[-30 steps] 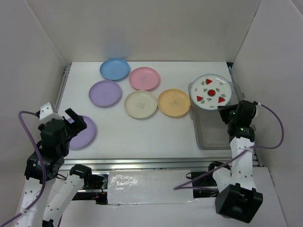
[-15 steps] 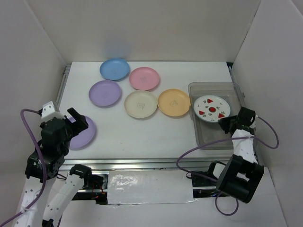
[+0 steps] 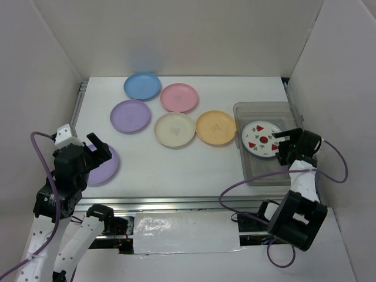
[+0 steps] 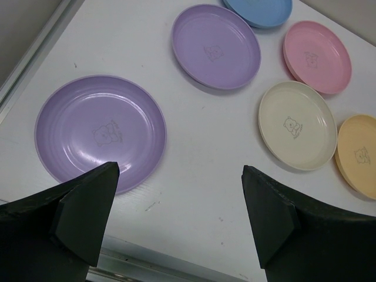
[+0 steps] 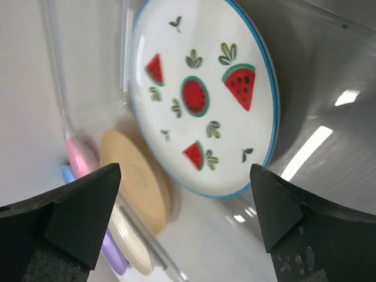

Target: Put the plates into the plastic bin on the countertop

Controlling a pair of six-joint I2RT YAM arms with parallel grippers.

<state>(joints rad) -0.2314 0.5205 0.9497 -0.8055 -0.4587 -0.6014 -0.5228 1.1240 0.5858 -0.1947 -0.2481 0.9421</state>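
The white fruit-print plate lies in the clear plastic bin, free of any grip. My right gripper hovers open just at the plate's near right edge. On the countertop lie the blue, pink, purple, cream and orange plates. A second purple plate sits at the near left. My left gripper hangs open above its right edge, holding nothing.
White walls close in the countertop on three sides. A metal rail runs along the near edge. The orange plate touches or nearly touches the bin's left wall. Purple cables loop from both arms.
My right gripper has lowered the fruit-print plate into the bin and opened, leaving it flat inside. The left arm has shifted only slightly.
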